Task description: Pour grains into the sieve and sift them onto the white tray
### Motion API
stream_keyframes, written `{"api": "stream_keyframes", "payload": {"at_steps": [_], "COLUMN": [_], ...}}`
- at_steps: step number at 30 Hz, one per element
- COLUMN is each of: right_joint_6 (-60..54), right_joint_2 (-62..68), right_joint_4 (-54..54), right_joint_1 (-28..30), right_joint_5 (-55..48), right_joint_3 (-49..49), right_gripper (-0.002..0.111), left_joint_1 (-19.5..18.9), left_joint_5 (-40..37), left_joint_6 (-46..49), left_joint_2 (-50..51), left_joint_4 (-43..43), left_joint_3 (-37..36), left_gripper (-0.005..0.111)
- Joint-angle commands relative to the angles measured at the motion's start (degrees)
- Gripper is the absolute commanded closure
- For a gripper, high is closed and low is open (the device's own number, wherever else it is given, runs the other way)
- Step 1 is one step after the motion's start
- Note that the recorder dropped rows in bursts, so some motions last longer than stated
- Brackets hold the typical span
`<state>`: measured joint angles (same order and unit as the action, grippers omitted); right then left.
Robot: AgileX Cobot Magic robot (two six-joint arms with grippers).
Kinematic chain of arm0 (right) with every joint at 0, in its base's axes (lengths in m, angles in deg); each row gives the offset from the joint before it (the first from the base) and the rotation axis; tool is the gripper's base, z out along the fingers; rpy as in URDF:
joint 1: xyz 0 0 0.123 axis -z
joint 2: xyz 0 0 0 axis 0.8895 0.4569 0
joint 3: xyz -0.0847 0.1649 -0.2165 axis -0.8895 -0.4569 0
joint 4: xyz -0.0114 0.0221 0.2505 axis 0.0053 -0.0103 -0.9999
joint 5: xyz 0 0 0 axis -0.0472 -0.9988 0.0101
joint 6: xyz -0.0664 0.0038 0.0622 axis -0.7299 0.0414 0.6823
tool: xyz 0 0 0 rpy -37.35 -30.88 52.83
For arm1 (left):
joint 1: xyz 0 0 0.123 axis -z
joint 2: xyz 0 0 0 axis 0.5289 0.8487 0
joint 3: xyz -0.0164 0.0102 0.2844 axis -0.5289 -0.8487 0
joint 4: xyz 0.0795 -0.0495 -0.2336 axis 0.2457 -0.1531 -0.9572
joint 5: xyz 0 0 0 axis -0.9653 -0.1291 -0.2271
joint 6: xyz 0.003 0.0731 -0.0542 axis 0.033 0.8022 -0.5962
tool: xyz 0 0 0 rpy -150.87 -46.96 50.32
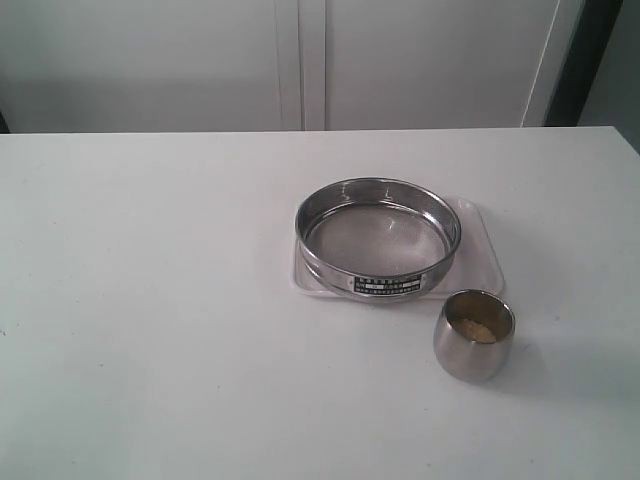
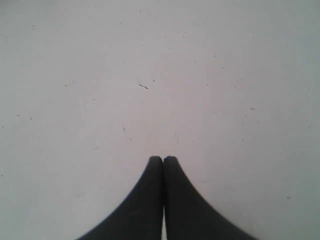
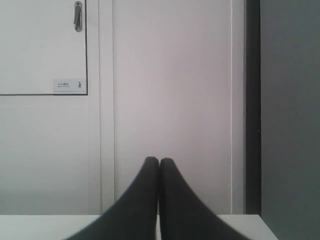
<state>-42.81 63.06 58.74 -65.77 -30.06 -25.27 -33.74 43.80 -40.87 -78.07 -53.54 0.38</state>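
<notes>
The round steel sieve [image 1: 378, 240] rests on the white tray [image 1: 483, 250], right of the table's middle, its black-and-white label facing the front. Just in front and to the right stands a small steel cup [image 1: 474, 334] with yellowish grains [image 1: 479, 327] inside. Neither arm shows in the exterior view. My left gripper [image 2: 163, 159] is shut, its dark fingertips pressed together over bare white table. My right gripper [image 3: 159, 161] is shut too, empty, pointing at the white cabinet doors beyond the table's far edge.
The white table [image 1: 150, 300] stretches wide to the left of the sieve. White cabinet doors [image 1: 300, 60] stand behind the table, with a handle [image 3: 77, 16] and a dark vertical strip [image 3: 252, 100] on the right.
</notes>
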Motion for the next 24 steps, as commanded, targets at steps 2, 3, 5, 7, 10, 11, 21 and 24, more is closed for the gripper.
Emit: {"api": "stream_keyframes", "payload": {"at_steps": [2,3,5,7,10,11,21,24], "right_joint_6": [-0.7,-0.7,-0.7,-0.7,-1.8,-1.8,3.7,5.8], "right_joint_2": [5.5,6.5,8.1,9.9,12.6,13.4,25.4,29.0], "right_joint_4": [0.1,0.1,0.1,0.1,1.9,2.8,8.4,13.7], "right_joint_1": [0.1,0.1,0.1,0.1,0.1,0.1,0.1,0.1], "right_joint_5": [0.3,0.5,0.8,0.8,1.0,0.9,11.3,14.2], "right_joint_3": [1.4,1.6,1.6,1.6,1.3,1.1,-3.2,-3.2], "right_gripper": [0.108,0.108,0.108,0.108,0.108,0.108,0.108,0.108], "left_joint_1": [0.3,0.3,0.3,0.3,0.3,0.3,0.3,0.3], "left_joint_5": [-0.3,-0.3,-0.3,-0.3,-0.3,-0.3,-0.3,-0.3], "left_joint_6": [0.0,0.0,0.0,0.0,0.0,0.0,0.0,0.0], "left_joint_2": [-0.3,-0.3,-0.3,-0.3,-0.3,-0.3,-0.3,-0.3], "left_joint_4": [-0.2,-0.2,-0.2,-0.2,-0.2,-0.2,-0.2,-0.2], "left_joint_3": [-0.5,-0.5,-0.5,-0.5,-0.5,-0.5,-0.5,-0.5], "left_gripper": [0.107,0.107,0.107,0.107,0.107,0.107,0.107,0.107]}}
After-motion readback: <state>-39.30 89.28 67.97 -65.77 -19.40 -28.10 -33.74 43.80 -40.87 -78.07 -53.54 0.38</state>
